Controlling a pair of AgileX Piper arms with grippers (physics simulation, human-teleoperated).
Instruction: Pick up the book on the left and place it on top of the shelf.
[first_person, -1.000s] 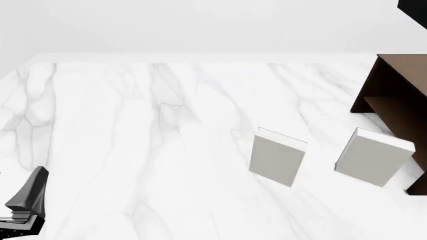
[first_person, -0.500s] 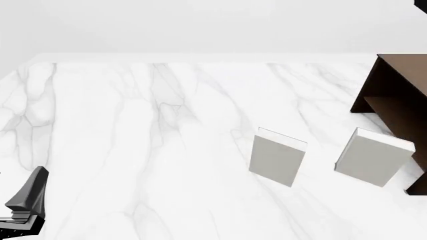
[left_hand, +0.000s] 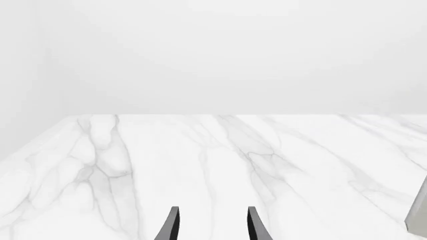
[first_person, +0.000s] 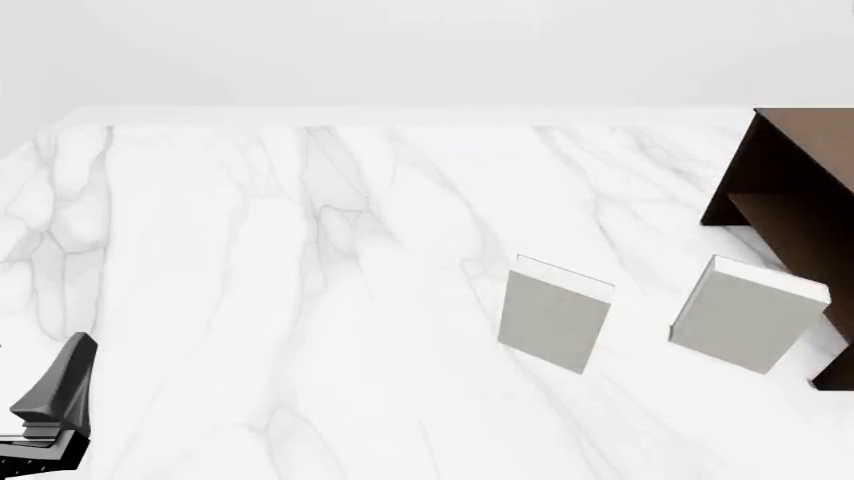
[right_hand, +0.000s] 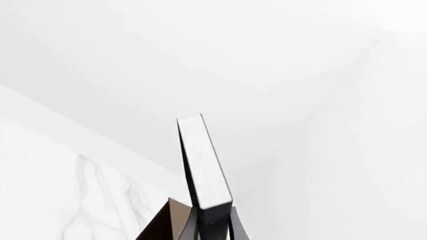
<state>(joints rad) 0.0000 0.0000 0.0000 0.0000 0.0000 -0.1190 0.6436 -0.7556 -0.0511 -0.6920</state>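
Now we see the right gripper (right_hand: 212, 227) clamped on the book (right_hand: 203, 162), held aloft above the shelf (right_hand: 167, 225); thin, stiff, light, so we keep gripping its lower edge. The left gripper (left_hand: 211, 225) idles, parted, empty.

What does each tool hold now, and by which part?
Right tool holds the book by its lower end, covers pinched. Left tool holds nothing.

Left claw (left_hand: 212, 227): thin dark tapered fingers; arm link (first_person: 51, 410) glossy black, angular
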